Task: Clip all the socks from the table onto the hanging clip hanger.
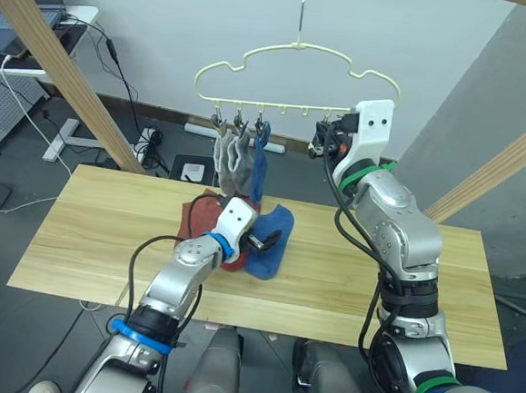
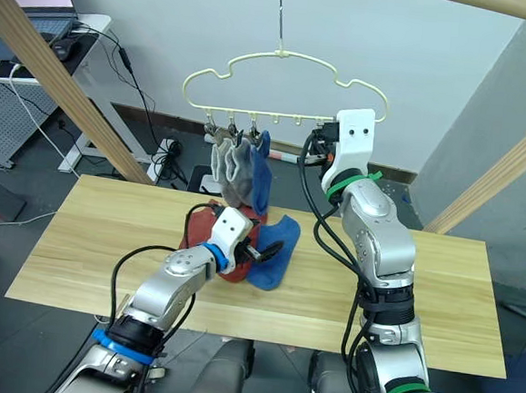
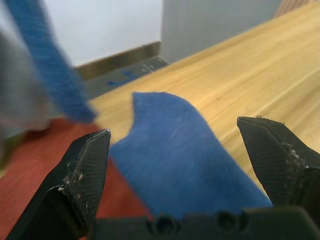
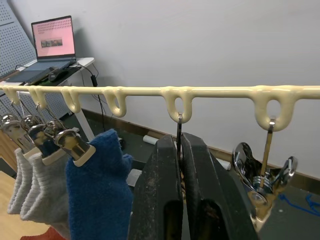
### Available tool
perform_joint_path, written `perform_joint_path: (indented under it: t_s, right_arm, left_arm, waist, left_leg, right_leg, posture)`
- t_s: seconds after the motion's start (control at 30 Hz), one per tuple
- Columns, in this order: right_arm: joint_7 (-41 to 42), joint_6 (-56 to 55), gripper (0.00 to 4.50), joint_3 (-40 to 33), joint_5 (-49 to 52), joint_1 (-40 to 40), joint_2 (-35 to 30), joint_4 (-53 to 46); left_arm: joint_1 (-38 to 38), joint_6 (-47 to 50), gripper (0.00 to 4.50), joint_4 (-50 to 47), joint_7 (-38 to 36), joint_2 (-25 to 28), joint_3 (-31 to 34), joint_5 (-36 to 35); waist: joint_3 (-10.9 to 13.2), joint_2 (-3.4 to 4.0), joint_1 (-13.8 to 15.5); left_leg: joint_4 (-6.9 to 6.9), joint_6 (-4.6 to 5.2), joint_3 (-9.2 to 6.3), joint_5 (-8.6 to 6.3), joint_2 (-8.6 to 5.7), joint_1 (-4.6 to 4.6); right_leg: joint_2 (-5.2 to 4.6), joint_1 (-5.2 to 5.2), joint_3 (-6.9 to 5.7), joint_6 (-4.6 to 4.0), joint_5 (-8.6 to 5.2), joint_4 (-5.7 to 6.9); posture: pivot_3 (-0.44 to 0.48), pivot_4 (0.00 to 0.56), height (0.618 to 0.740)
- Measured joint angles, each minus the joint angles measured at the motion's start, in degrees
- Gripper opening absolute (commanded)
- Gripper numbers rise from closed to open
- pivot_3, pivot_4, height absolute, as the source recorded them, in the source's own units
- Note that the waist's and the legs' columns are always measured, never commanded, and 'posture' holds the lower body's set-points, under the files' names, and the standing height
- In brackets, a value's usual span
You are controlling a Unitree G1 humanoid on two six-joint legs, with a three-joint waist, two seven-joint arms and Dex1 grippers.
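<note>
Three socks (image 1: 239,154), two grey and one blue, hang clipped on the clip hanger (image 1: 295,76). At 6 o'clock below them, our left gripper (image 3: 185,150) gapes wide over the blue sock (image 1: 267,242) on the table (image 1: 96,229). Right gripper (image 4: 181,165) pinches a clip's handles together.

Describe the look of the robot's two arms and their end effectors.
Both arms are silver-grey metal with black joints and loose black cables. The left end effector has a white housing, a blue wrist band and black ridged fingers. The right end effector has a white housing, green bands and black fingers.
</note>
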Motion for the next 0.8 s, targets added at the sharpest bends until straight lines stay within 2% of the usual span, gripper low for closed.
perform_joint_path:
  t_s: [0.13, 0.23, 0.27, 0.37, 0.47, 0.8]
  right_arm:
    - [-0.8, 0.4, 0.01, 0.0, 0.3, 0.0, 0.2, -0.4]
    - [-1.3, 0.4, 0.01, -0.1, 0.4, 0.0, 0.2, -0.4]
    - [-1.5, 0.4, 0.0, -0.1, 0.4, 0.0, 0.2, -0.4]
    - [-1.8, 0.4, 0.0, -0.2, 0.4, 0.0, -0.2, -0.5]
    - [-2.1, 0.5, 0.0, -0.2, 0.5, 0.1, -0.5, -0.8]
    - [-1.2, 0.8, 0.0, -0.2, 0.9, 0.1, -2.0, -0.9]
  left_arm:
    - [-2.3, -0.1, 4.5, 7.1, -2.9, -1.4, -1.9, 2.6]
    - [-3.9, -0.3, 4.5, 9.0, -4.2, -1.6, -2.9, 5.0]
    - [-4.0, -0.4, 4.31, 9.2, -4.4, -1.6, -3.0, 5.4]
    - [-4.0, -1.0, 3.67, 9.3, -4.6, -1.5, -3.9, 7.7]
    - [-3.3, -3.2, 2.85, 9.1, -5.4, -0.9, -5.3, 10.3]
    - [0.5, -5.6, 0.01, 6.9, -5.2, -2.6, -5.0, 11.5]
  waist:
    - [0.0, 0.0, -0.6]
    - [0.0, 0.0, -0.9]
    - [0.0, 0.0, -0.9]
    - [0.0, 0.0, -1.0]
    - [0.0, 0.01, -1.0]
    - [0.0, 0.01, -1.0]
  left_leg:
    - [0.0, 0.0, 0.0, 0.0, -0.02, 0.0]
    - [0.02, 0.02, -0.04, 0.01, -0.02, 0.03]
    - [0.03, 0.02, -0.04, 0.01, -0.02, 0.03]
    - [0.07, 0.03, -0.06, 0.01, -0.02, 0.03]
    - [0.09, 0.03, -0.05, 0.02, -0.03, 0.03]
    - [0.1, 0.03, -0.08, 0.02, -0.03, 0.03]
  right_leg:
    - [-0.01, 0.01, 0.0, 0.03, -0.02, 0.01]
    - [0.0, 0.07, -0.03, 0.2, -0.12, 0.03]
    - [-0.01, 0.07, -0.02, 0.21, -0.12, 0.04]
    - [-0.01, 0.1, -0.03, 0.24, -0.13, 0.05]
    - [-0.01, 0.11, -0.02, 0.24, -0.13, 0.05]
    - [-0.02, 0.12, -0.04, 0.26, -0.13, 0.04]
  posture:
    - [0.171, 0.322, 0.74]
    - [0.165, 0.324, 0.74]
    - [0.165, 0.324, 0.74]
    - [0.165, 0.324, 0.74]
    - [0.169, 0.328, 0.74]
    - [0.174, 0.324, 0.74]
